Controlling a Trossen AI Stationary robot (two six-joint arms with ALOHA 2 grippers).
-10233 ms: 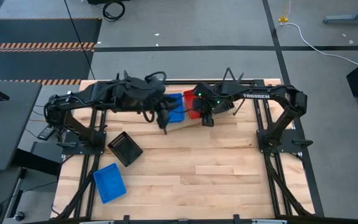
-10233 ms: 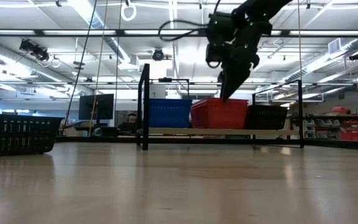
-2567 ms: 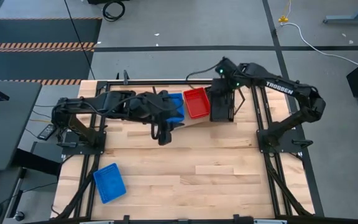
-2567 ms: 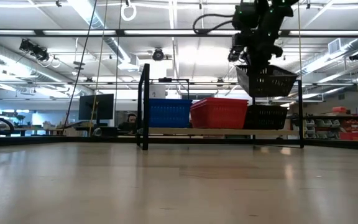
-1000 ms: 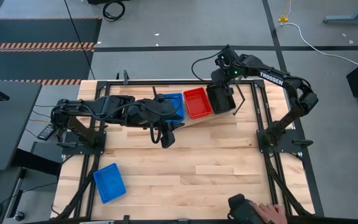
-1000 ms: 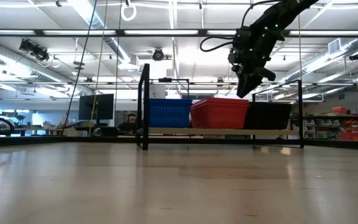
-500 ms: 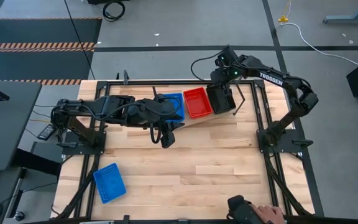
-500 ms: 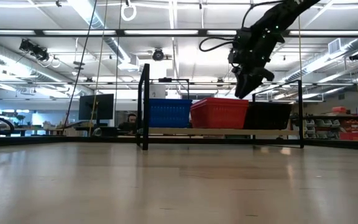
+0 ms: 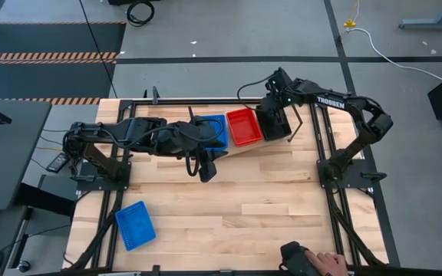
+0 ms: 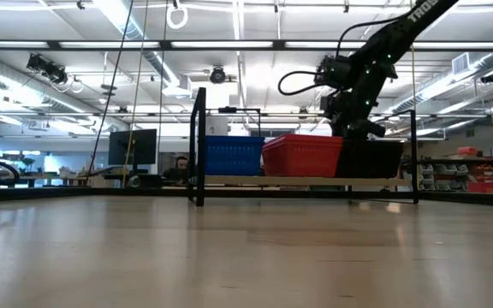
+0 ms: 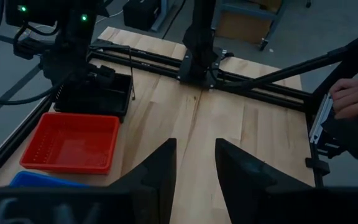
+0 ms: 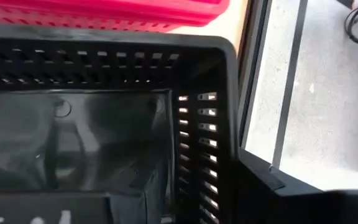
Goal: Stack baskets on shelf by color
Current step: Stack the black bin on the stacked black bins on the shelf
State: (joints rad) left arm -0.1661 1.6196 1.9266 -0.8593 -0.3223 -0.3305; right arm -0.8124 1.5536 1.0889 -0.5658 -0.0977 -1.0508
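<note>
Three basket stacks, blue (image 9: 215, 130), red (image 9: 243, 126) and black (image 9: 273, 122), are seen side by side on the shelf (image 9: 238, 149). Left gripper (image 11: 194, 163) is held spread above the table; the right gripper (image 9: 277, 107), at the black stack, is partly open.

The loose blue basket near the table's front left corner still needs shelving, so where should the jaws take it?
Grip a long side wall of the loose blue basket from above: it lies flat, mouth up, turned askew, with clear tabletop around it.
</note>
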